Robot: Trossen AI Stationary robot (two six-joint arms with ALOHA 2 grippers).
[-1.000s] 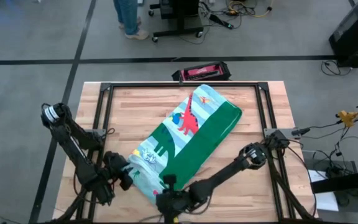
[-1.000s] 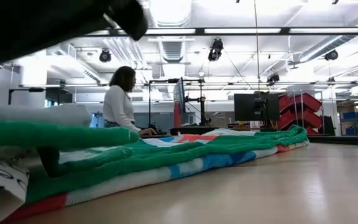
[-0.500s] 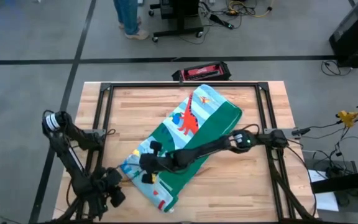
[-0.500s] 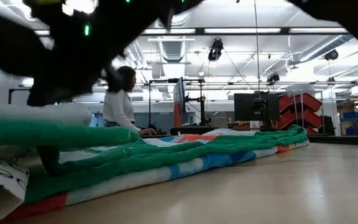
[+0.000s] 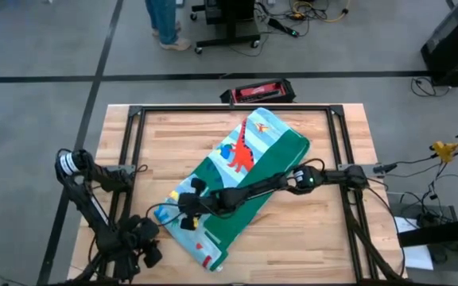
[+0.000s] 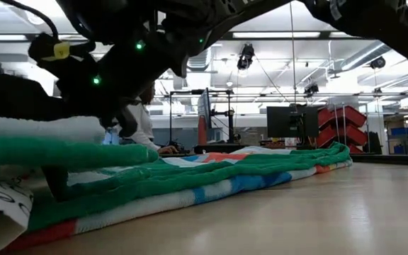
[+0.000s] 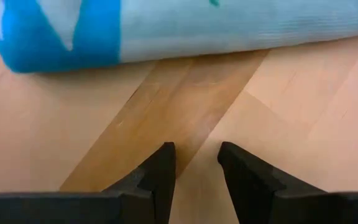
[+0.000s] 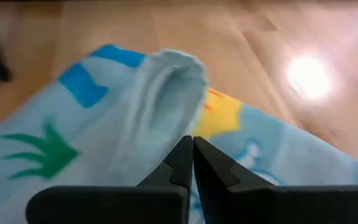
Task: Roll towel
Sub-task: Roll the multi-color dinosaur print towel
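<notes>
The towel [image 5: 241,179] lies folded in a long diagonal band across the wooden table [image 5: 165,139], its far end toward 1 o'clock and its near end toward 7 o'clock. Over the past second the right arm has swung from the table's front edge at 6 o'clock to reach across the cloth, so that the right gripper [image 5: 188,213] now sits over the towel's near end, at about 8 o'clock from the table centre; the left gripper [image 5: 148,253] has drawn back to the 7 o'clock corner, clear of the cloth. This suggests that the roll is about to be started or advanced from the near end by both arms, and little rolling is done, since most of the towel is flat. The high view gives this layout but not the fingers. The right wrist view shows the right gripper [image 8: 192,148] with jaws pressed together, empty, above a raised fold of pale blue cloth. The left wrist view shows the left gripper [image 7: 194,163] with jaws apart over bare wood, the towel's edge [image 7: 185,28] just ahead. The low view adds a person seated in the room behind.
</notes>
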